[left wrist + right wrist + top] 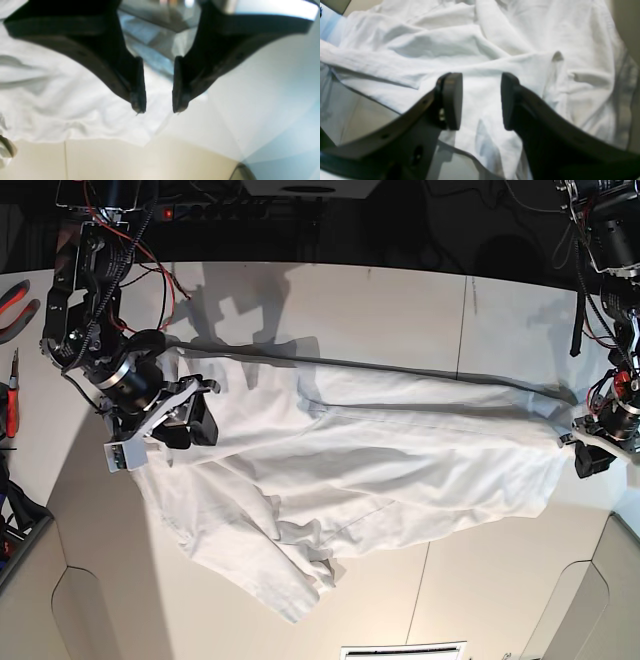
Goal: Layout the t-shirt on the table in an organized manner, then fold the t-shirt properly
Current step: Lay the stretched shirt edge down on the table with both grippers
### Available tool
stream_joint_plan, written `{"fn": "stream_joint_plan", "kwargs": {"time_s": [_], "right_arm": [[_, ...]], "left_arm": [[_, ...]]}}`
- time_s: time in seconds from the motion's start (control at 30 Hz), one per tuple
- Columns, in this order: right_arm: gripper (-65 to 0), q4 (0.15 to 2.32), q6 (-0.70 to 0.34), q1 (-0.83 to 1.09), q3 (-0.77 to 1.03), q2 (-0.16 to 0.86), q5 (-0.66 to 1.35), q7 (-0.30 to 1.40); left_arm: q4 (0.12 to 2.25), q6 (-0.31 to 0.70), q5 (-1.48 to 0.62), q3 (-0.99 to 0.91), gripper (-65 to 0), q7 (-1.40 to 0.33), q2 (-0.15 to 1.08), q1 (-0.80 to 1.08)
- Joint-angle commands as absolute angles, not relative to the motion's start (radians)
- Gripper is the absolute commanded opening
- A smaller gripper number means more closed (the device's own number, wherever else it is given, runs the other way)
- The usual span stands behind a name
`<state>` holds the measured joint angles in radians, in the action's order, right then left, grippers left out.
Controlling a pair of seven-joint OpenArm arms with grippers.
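Observation:
The white t-shirt (pixel 380 450) lies wrinkled and spread wide across the table (pixel 350 300), one part bunched toward the front (pixel 290 570). My right gripper (pixel 190 420) hovers at the shirt's left end. In the right wrist view it (pixel 481 100) is open, with folds of the t-shirt (pixel 495 37) beneath the gap and bare table (pixel 365 117) to the left. My left gripper (pixel 592 452) is at the shirt's right end. It (pixel 159 100) is open too, over the edge of the t-shirt (pixel 62 105) where it meets the table (pixel 112 160). Neither pinches cloth.
Red-handled pliers (pixel 15 295) and a screwdriver (pixel 12 395) lie off the table's left side. Cables hang along the back edge. Rounded cut-out corners mark the table's front left (pixel 90 600) and front right (pixel 590 600).

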<state>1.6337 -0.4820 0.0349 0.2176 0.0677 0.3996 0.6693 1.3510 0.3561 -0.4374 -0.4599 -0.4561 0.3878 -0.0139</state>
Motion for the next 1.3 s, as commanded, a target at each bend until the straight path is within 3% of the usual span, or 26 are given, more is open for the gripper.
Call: {"fn": "stream_joint_plan", "kwargs": {"time_s": [0.0,0.3,0.4,0.43,0.53,0.6,0.87,1.27], "right_arm": [[-40.2,1.653,-0.486,0.019,0.22,0.069,0.415,0.634],[-40.2,1.653,-0.485,0.006,0.22,0.069,0.403,0.625],[-41.3,1.653,-0.485,0.006,0.22,0.068,0.404,0.622],[-44.8,1.653,-0.485,0.006,0.22,0.069,0.404,0.622],[-65.0,1.653,-0.486,0.006,0.22,0.068,0.404,0.622],[-65.0,1.653,-0.486,0.006,0.22,0.069,0.401,0.622],[-65.0,1.554,-0.441,0.006,0.22,0.07,0.235,0.527],[-65.0,1.333,-0.414,0.006,0.22,0.126,0.148,0.448]], "left_arm": [[1.369,0.362,-0.428,-0.466,-43.4,-0.434,0.407,-0.034],[1.369,0.333,-0.383,-0.466,-44.5,-0.4,0.407,-0.039],[1.369,0.481,-0.499,-0.46,-60.0,-0.399,0.405,-0.046],[1.369,0.519,-0.511,-0.454,-65.0,-0.409,0.401,-0.05],[1.369,0.558,-0.51,-0.409,-65.0,-0.447,0.393,-0.052],[1.364,0.557,-0.458,-0.359,-65.0,-0.461,0.394,-0.052],[1.29,0.273,-0.187,-0.182,-65.0,-0.395,0.394,-0.053],[1.088,0.264,-0.151,-0.136,-65.0,-0.31,0.394,-0.053]]}}
